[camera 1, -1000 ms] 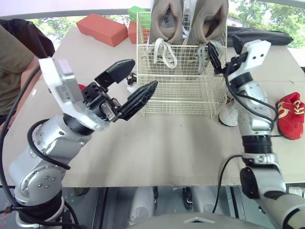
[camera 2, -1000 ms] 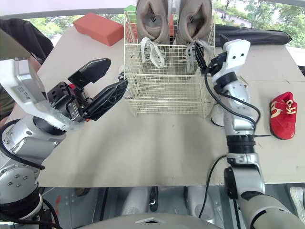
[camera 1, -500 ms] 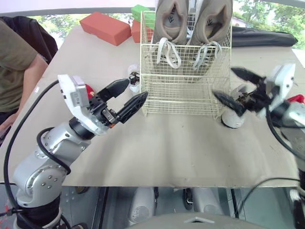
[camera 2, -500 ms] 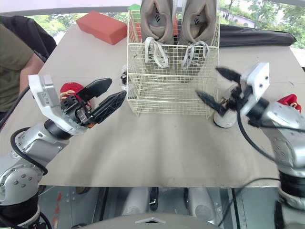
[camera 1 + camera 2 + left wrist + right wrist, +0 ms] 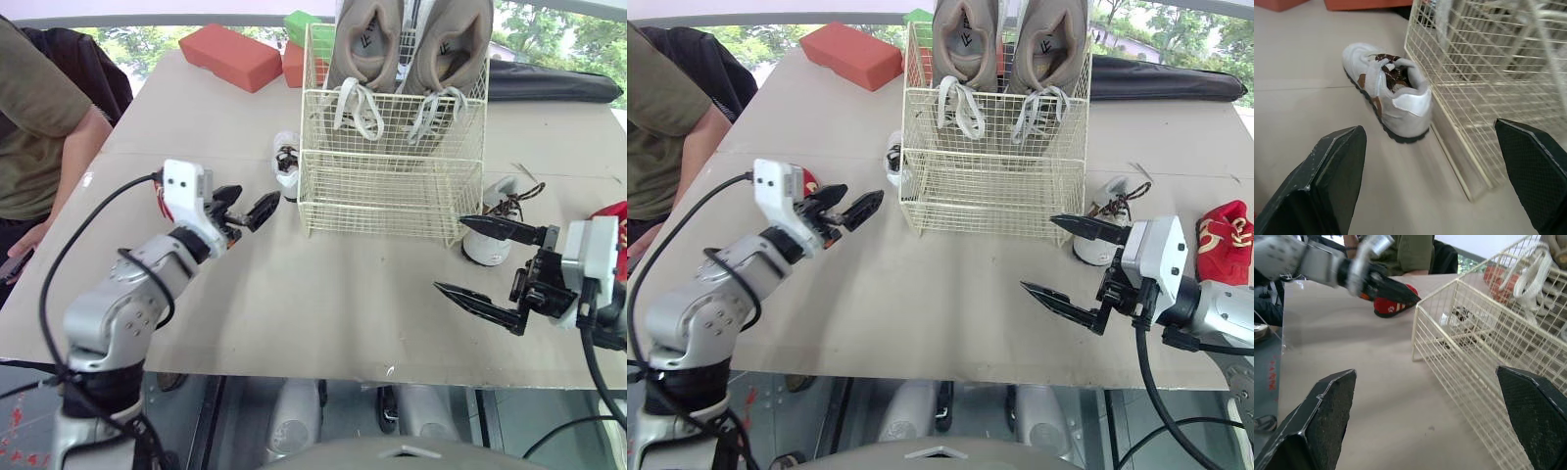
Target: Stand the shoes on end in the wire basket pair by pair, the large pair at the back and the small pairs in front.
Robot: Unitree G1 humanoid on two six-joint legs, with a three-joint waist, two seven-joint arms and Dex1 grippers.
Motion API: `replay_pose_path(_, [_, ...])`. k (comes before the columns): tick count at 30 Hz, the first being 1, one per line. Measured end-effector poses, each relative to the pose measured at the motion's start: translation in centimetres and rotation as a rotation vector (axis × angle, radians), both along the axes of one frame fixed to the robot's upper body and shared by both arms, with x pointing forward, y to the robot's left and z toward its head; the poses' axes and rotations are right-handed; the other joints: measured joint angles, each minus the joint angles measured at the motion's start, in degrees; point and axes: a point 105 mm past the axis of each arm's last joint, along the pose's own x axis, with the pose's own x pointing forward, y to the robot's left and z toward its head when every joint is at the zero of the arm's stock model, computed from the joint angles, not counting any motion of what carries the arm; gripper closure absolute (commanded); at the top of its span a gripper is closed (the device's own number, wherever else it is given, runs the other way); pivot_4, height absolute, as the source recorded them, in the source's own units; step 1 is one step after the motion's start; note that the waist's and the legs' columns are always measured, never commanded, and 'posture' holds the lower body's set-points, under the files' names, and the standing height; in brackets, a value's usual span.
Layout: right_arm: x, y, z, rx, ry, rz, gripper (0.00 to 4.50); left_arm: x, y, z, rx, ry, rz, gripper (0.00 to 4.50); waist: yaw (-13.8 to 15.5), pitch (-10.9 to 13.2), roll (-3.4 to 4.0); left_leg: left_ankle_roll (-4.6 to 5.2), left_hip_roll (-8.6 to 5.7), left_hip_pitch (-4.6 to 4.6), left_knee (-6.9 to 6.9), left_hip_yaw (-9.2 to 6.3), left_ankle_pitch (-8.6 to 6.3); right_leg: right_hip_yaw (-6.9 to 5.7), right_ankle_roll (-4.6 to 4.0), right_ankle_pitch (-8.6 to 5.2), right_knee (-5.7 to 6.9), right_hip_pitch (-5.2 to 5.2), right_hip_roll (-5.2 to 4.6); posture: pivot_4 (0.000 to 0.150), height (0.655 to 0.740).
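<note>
The wire basket (image 5: 392, 196) stands mid-table with a large tan pair (image 5: 367, 49) on end at its back; its front part holds no shoes. One small white shoe (image 5: 285, 162) lies just left of the basket, close ahead of my open left gripper (image 5: 250, 203), and is also seen from that wrist, white shoe (image 5: 1391, 95). A second white shoe (image 5: 490, 235) sits at the basket's right corner, beside my open right gripper (image 5: 451, 257). One red shoe (image 5: 1222, 230) lies far right. Another red shoe (image 5: 1393, 306) lies behind my left gripper.
A person (image 5: 39, 127) sits at the table's left side. A red box (image 5: 233, 57), a green box (image 5: 307, 22) and a black bag (image 5: 554, 80) lie along the far edge. My right gripper hangs near the table's front edge (image 5: 323, 364).
My right gripper came away from the basket's top right rim and rose to the front right. My left gripper reached further forward, toward the white shoe left of the basket. The camera has shifted.
</note>
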Motion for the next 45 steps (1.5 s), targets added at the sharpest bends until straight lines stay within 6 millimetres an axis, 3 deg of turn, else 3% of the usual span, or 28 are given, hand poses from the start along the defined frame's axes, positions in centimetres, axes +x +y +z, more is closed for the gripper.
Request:
replay_pose_path(4, [-0.2,0.1,0.2,0.002,-0.011,-0.027,0.05,2.4,-1.1,-1.0,0.012,0.033,0.027,0.00,-0.1,0.0,-0.06,0.00,-0.03,-0.03,0.01,-0.02,0.00,0.03,0.01,0.00,-0.04,0.00,-0.02,0.150,0.7400])
replay_pose_path(5, [-0.2,0.2,0.3,0.003,-0.022,-0.043,0.05,3.9,-2.3,-2.1,0.032,0.056,0.032,0.00,-0.2,0.0,-0.08,0.00,-0.07,0.01,0.01,-0.02,0.00,0.08,0.01,0.00,-0.01,0.01,-0.02,0.150,0.7400])
replay_pose_path(7, [-0.2,0.2,0.4,0.005,-0.031,-0.053,0.05,4.9,-3.0,-2.6,0.033,0.055,0.041,0.00,-0.1,0.0,-0.12,0.00,-0.10,-0.04,0.02,0.00,0.00,-0.04,0.01,0.00,-0.02,0.01,-0.02,0.150,0.7400])
replay_pose_path(11, [-0.3,0.5,0.7,0.003,-0.047,-0.070,0.00,6.3,-3.6,-3.3,0.025,0.025,0.071,1.64,-0.1,-0.1,-0.14,0.00,-0.13,-0.04,0.03,-0.02,0.00,-0.03,0.01,0.00,-0.01,0.03,-0.05,0.150,0.7400])
replay_pose_path(17, [-0.2,0.6,1.0,0.001,-0.057,-0.080,0.00,6.3,-3.3,-3.7,0.022,-0.011,0.089,3.87,-0.1,-0.1,-0.14,0.00,-0.13,-0.04,0.04,-0.09,0.00,-0.03,0.02,0.01,0.00,0.03,-0.07,0.150,0.7400])
replay_pose_path(18, [-0.2,0.6,1.1,0.000,-0.061,-0.081,0.00,6.3,-3.2,-3.7,0.023,-0.018,0.095,4.11,-0.1,-0.1,-0.14,0.00,-0.13,-0.04,0.04,-0.10,0.00,-0.03,0.02,0.01,0.00,0.03,-0.07,0.150,0.7400])
replay_pose_path(21, [0.4,0.8,1.4,0.006,-0.075,-0.066,0.00,5.9,-2.1,-3.6,0.002,-0.058,0.140,4.23,-0.7,0.0,-0.16,0.00,-0.10,0.00,0.04,-0.09,0.00,0.07,0.03,0.01,0.00,0.02,-0.06,0.150,0.7400])
replay_pose_path(25, [1.7,0.7,2.1,0.024,-0.091,-0.067,0.00,5.0,1.3,-0.9,-0.030,-0.190,0.270,4.24,-1.1,0.0,-0.24,-0.01,0.01,-0.03,0.04,-0.13,0.01,0.02,0.02,0.02,0.03,0.01,-0.03,0.150,0.7400])
replay_pose_path(26, [2.4,0.6,2.5,0.029,-0.104,-0.076,0.00,4.4,3.2,1.6,-0.016,-0.287,0.345,4.24,-1.0,0.0,-0.24,0.00,0.01,-0.04,0.05,-0.16,0.01,-0.02,0.02,0.02,0.03,0.01,-0.03,0.150,0.7400])
replay_pose_path(29, [3.6,0.5,3.7,0.038,-0.149,-0.088,0.00,2.8,5.3,6.8,0.041,-0.487,0.394,4.24,-0.6,0.0,-0.24,-0.01,0.00,-0.04,0.06,-0.10,0.01,-0.02,0.02,0.02,0.02,0.01,-0.04,0.150,0.7400])
replay_pose_path(31, [4.4,0.8,5.2,0.047,-0.186,-0.068,0.00,0.5,4.1,10.5,0.034,-0.634,0.212,4.24,-0.4,0.0,-0.24,-0.04,0.06,-0.08,0.08,-0.03,0.03,0.00,0.02,0.02,0.00,-0.01,-0.07,0.150,0.7400])
replay_pose_path(33, [4.5,1.0,6.8,0.047,-0.204,-0.030,0.00,-2.8,1.1,13.4,0.016,-0.766,-0.080,4.24,0.0,0.0,-0.24,-0.25,0.14,-0.09,0.08,-0.03,0.15,-0.05,0.02,0.02,-0.01,0.01,-0.17,0.150,0.7400])
replay_pose_path(34, [4.4,1.1,7.3,0.044,-0.210,-0.014,0.00,-3.8,0.1,13.9,0.028,-0.793,-0.173,4.24,0.1,0.0,-0.23,-0.26,0.14,-0.10,0.08,-0.02,0.15,-0.06,0.02,0.02,-0.03,0.02,-0.19,0.150,0.7400])
replay_pose_path(37, [4.6,0.6,8.9,-0.031,-0.217,-0.017,0.00,-6.6,-2.1,13.5,0.106,-0.765,-0.483,4.24,-0.2,0.0,-0.19,-0.01,0.11,-0.03,0.07,0.01,0.01,-0.04,0.01,0.01,0.03,0.02,-0.15,0.150,0.7400])
replay_pose_path(41, [4.4,-0.4,11.2,-0.099,-0.177,0.010,0.00,-8.1,-3.8,12.3,0.173,-0.635,-0.760,4.24,-0.2,0.0,-0.18,0.00,0.12,0.01,0.08,0.04,0.00,-0.07,-0.02,0.01,0.04,0.02,0.00,0.150,0.7400])
replay_pose_path(45, [3.5,-0.1,12.7,-0.130,-0.131,0.118,0.00,-9.3,-5.7,11.6,0.282,-0.562,-1.046,4.24,-0.2,0.0,-0.16,0.01,0.10,0.01,0.08,0.09,0.00,-0.03,-0.02,0.01,0.03,0.01,0.03,0.150,0.7400])
